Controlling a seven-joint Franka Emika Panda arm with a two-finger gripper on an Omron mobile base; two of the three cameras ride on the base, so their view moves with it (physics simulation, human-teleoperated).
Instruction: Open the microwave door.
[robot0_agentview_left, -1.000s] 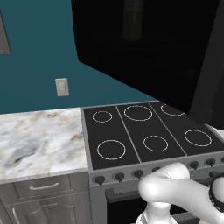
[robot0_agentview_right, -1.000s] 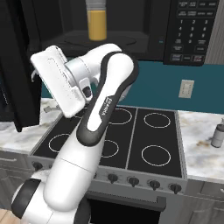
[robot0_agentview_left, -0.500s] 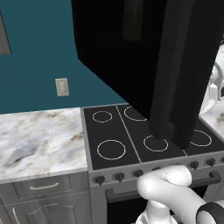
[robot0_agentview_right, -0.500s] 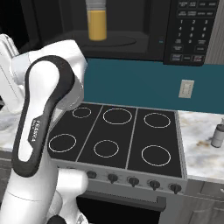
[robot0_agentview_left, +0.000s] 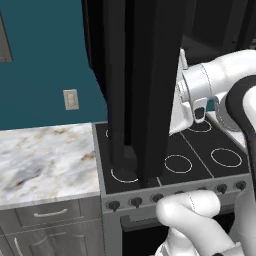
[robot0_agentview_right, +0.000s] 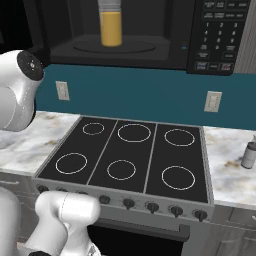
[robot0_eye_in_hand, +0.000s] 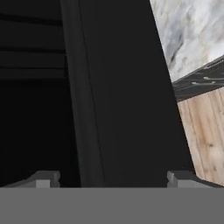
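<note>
The microwave door (robot0_agentview_left: 142, 90) stands swung far out and is seen edge-on as a tall black slab over the stove's left side. In the right base view the microwave (robot0_agentview_right: 150, 35) gapes open, its control strip (robot0_agentview_right: 218, 35) on the right and a glass of yellow liquid (robot0_agentview_right: 111, 22) inside. My white hand (robot0_agentview_left: 196, 95) sits just right of the door, its fingers hidden behind it. In the hand view my gripper (robot0_eye_in_hand: 113, 178) is open, fingertips (robot0_eye_in_hand: 43, 178) wide apart, with the door's dark face (robot0_eye_in_hand: 127, 96) close in front of them.
The black stove top (robot0_agentview_right: 130, 150) with white burner rings lies below, knobs along its front. Marble counter (robot0_agentview_left: 45, 160) runs to the left, with a wall outlet (robot0_agentview_left: 71, 99) above it. A small bottle (robot0_agentview_right: 248, 154) stands on the right counter. My elbow (robot0_agentview_right: 15, 92) fills the left edge.
The door has swung further out, from a slanted panel to edge-on in the left base view. My arm has followed it leftward, leaving the middle of the right base view.
</note>
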